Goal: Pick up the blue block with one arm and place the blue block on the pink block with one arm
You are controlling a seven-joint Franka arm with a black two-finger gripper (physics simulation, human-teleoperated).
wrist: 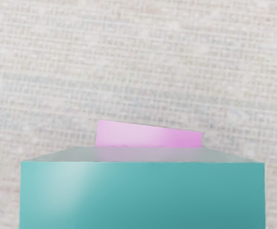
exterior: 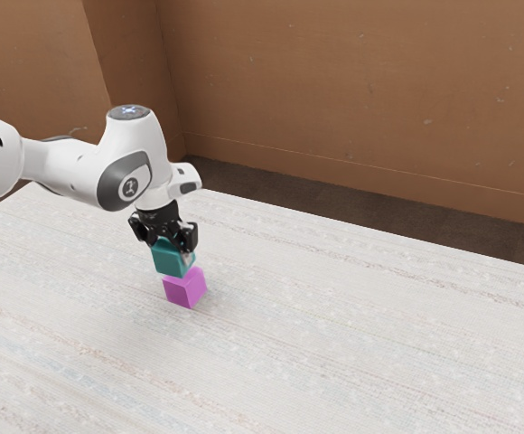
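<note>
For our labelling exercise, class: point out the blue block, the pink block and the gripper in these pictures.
blue block (exterior: 168, 259), exterior view, on its camera-facing side.
pink block (wrist: 148, 135), wrist view, on the pink strip showing beyond the blue block.
gripper (exterior: 165, 242), exterior view, midway between its fingertips.

The blue block (exterior: 169, 258) reads teal, a pale sheen on one face. The pink block (exterior: 185, 287) is bright magenta. The hand (exterior: 164, 239) is black, the arm (exterior: 72, 172) white with grey joints. The bench (exterior: 352, 344) is whitish, finely streaked; the wall (exterior: 352, 81) brown.
</note>
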